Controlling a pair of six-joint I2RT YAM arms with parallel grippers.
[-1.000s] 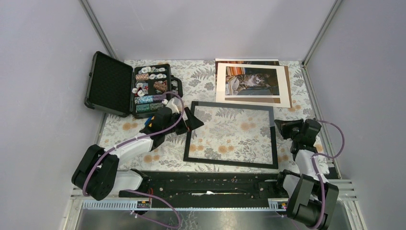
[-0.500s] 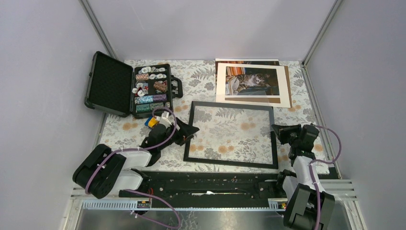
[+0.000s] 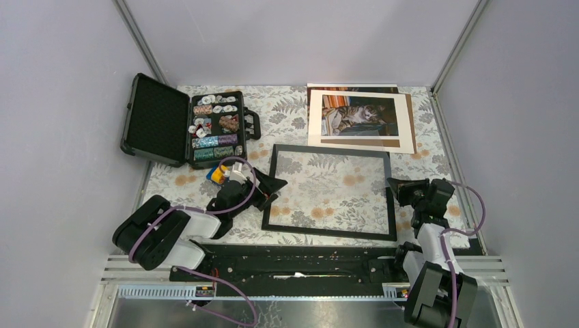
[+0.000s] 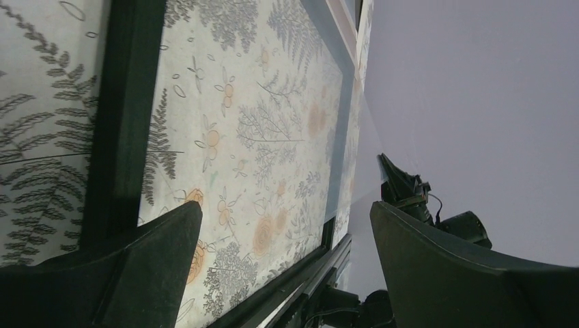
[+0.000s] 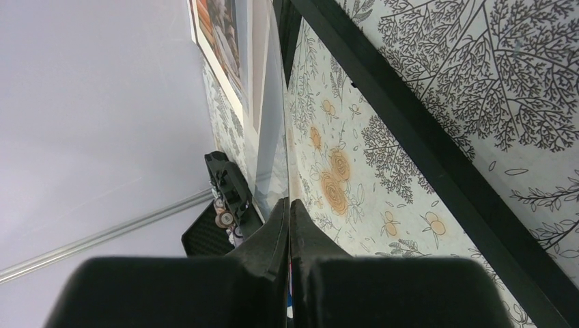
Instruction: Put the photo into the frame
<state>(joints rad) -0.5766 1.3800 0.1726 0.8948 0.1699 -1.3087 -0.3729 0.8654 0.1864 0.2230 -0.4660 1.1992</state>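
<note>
Cream mat (image 3: pixel 315 117) hides edges of the photo (image 3: pixel 360 115); left tool (image 3: pixel 272 190) gapes empty, right tool (image 3: pixel 394 184) clenched on the clear sheet.

- Honestly, there's nothing I can read in any of these shots: no words, brands or numbers.
- The chips (image 3: pixel 205 109) in the black case (image 3: pixel 158 117) have patterned faces, but they're way too small to make anything out.
- The photo (image 3: pixel 360 114) is the same deal from the top view. If there's any lettering on it, it's too tiny to read, and the wrist view only catches it at a sharp angle.
</note>
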